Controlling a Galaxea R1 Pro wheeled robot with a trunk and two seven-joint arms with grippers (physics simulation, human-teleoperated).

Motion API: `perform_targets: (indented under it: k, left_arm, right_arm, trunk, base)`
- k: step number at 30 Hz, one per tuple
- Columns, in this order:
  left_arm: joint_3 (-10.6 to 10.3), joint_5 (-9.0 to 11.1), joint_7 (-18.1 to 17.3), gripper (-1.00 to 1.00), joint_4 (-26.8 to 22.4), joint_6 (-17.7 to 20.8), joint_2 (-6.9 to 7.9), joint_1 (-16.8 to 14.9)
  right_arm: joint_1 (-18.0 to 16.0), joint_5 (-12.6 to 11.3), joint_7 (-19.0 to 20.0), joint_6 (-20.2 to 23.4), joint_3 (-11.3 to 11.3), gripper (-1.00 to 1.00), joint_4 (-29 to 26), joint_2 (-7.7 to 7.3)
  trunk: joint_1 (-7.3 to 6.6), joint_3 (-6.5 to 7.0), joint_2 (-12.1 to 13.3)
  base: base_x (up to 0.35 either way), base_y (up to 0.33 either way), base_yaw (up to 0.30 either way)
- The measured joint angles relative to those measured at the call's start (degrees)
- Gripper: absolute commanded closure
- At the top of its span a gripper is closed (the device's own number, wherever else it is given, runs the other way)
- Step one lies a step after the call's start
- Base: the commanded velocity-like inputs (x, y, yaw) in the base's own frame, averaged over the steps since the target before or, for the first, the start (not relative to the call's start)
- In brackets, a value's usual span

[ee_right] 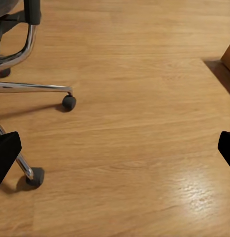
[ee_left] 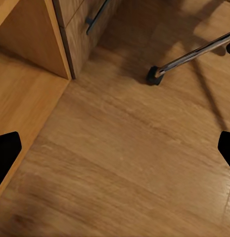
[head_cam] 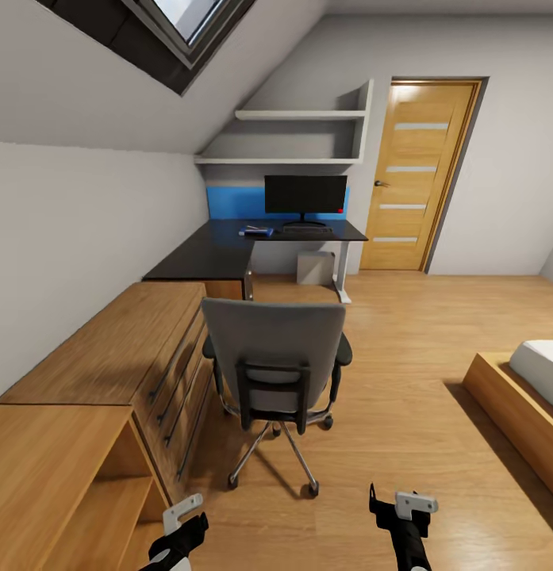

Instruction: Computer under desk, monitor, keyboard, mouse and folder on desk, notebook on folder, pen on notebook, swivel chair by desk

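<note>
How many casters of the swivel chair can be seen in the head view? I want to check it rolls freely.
5 casters: one front left, one front right, one farther back right, one back middle, one back left.

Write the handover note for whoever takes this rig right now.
Left hand and right hand: both open, empty, held low over the wooden floor.
Swivel chair: in front of the rig, back toward us, well short of the desk; its seat is hidden.
On the desk: monitor, keyboard in front of it, and something blue, probably the folder, left of the keyboard. Too far to pick out mouse, notebook or pen.
Computer: under the desk, done.
Left: check the small items up close, then push the chair up to the desk.
</note>
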Motion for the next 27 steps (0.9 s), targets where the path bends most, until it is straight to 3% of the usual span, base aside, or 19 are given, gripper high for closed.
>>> perform_targets:
  k: [27]
  left_arm:
    - [-0.02,0.00,-0.04,-1.00,0.02,0.09,-0.01,0.00]
  right_arm:
    - [0.00,0.05,0.00,0.00,-0.02,-1.00,0.02,-0.03]
  trunk:
    - [5.93,-4.85,-10.83]
  base:
    - [0.000,0.000,0.000]
